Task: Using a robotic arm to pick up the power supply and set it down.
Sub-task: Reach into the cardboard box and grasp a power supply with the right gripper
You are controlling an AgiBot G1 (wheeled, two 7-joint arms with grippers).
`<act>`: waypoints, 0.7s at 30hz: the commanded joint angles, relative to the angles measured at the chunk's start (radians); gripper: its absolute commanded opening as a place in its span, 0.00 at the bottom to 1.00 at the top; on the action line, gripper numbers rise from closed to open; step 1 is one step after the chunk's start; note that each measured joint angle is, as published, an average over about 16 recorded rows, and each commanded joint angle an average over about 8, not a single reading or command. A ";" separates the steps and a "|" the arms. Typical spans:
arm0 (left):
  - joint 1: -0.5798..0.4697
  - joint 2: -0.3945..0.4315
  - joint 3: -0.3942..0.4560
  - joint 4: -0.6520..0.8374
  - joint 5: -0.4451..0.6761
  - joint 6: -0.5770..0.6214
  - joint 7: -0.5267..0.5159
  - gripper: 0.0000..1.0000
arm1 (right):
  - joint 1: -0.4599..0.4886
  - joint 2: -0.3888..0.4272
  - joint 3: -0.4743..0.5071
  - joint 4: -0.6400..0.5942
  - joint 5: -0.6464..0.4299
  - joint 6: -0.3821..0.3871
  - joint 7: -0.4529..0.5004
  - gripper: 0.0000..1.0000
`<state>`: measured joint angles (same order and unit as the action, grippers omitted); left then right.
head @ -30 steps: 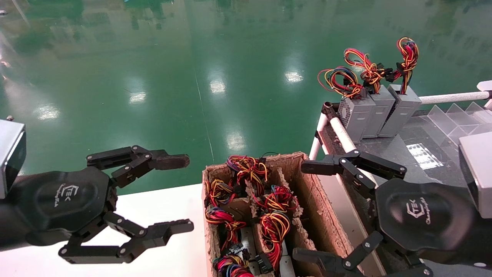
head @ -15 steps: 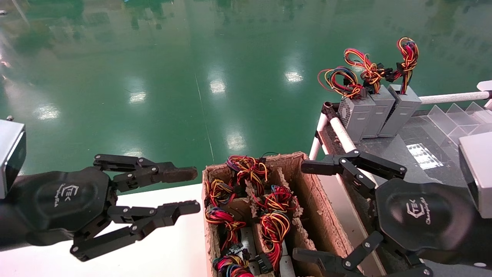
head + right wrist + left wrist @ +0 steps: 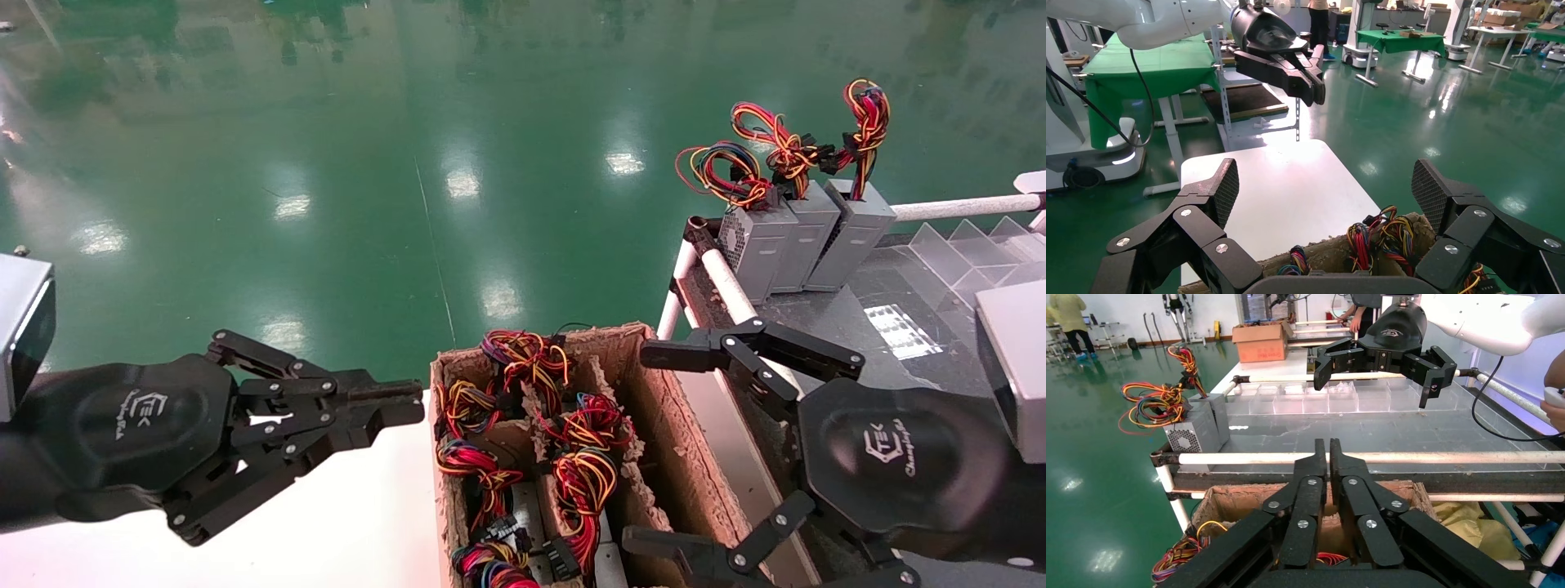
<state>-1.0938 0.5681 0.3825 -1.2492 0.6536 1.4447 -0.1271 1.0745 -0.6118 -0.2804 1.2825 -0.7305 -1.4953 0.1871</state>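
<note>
Power supplies stand in a cardboard box [image 3: 663,433]; mostly their red, yellow and blue wire bundles [image 3: 584,469] show, with slivers of grey casing. My left gripper [image 3: 404,400] is shut on nothing, level with the box's left rim and just left of it, above the white table. In the left wrist view its fingertips [image 3: 1327,447] meet above the box [image 3: 1229,499]. My right gripper [image 3: 645,447] hangs wide open over the box's right wall. The right wrist view shows its pads [image 3: 1226,187] far apart, with wire bundles [image 3: 1376,236] below.
Three grey boxes [image 3: 805,233] with wire bundles stand in a tight row at the corner of a pipe-framed rack [image 3: 731,286] to the right. Clear dividers [image 3: 972,245] lie to the right of them. A white table [image 3: 343,523] is left of the box, green floor beyond.
My left gripper has gone from wide open to shut but sits where it was. The right gripper and the box contents have not moved.
</note>
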 commanded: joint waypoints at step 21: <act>0.000 0.000 0.000 0.000 0.000 0.000 0.000 1.00 | 0.000 0.000 0.000 0.000 0.000 0.000 0.000 1.00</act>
<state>-1.0938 0.5681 0.3826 -1.2492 0.6536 1.4447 -0.1271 1.0745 -0.6118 -0.2804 1.2825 -0.7305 -1.4953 0.1871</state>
